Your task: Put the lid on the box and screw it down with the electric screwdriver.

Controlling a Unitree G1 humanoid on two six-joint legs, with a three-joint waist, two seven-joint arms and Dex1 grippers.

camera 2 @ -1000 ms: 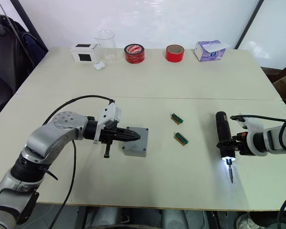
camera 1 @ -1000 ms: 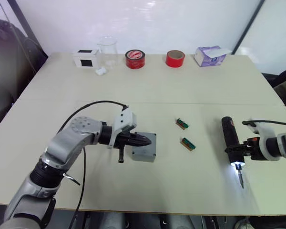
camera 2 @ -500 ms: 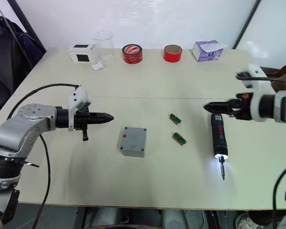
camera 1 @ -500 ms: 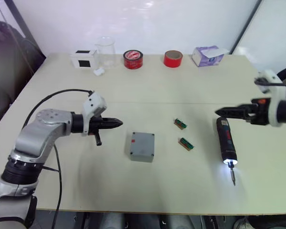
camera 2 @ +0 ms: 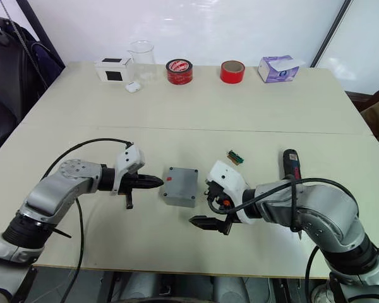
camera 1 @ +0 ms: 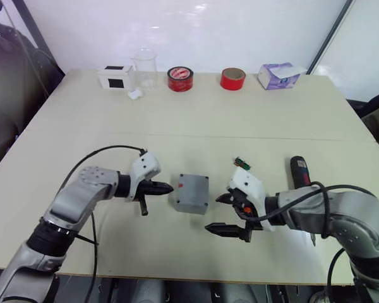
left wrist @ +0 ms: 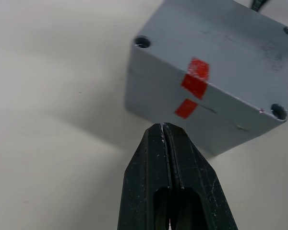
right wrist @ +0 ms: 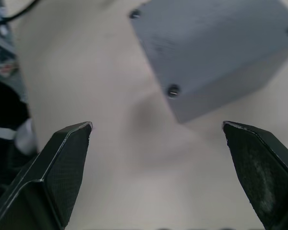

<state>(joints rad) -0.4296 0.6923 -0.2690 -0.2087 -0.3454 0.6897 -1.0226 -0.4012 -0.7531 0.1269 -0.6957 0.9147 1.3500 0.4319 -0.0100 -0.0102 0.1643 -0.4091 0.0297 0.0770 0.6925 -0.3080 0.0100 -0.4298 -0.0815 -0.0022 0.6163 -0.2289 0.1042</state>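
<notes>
Box [camera 1: 191,192] seated on tabletop [camera 1: 208,120] between grippers: closed left gripper [camera 1: 167,187] just beside it, spread right gripper [camera 1: 226,213] near.

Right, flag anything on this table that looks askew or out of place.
Little stands out. The box sits turned at a slight angle to the table edge, lid on, between the shut left gripper and the open right gripper. The electric screwdriver lies flat on the table, unheld, behind the right arm.

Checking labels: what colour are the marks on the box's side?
Red, on the grey box; clearest in the left wrist view.
</notes>
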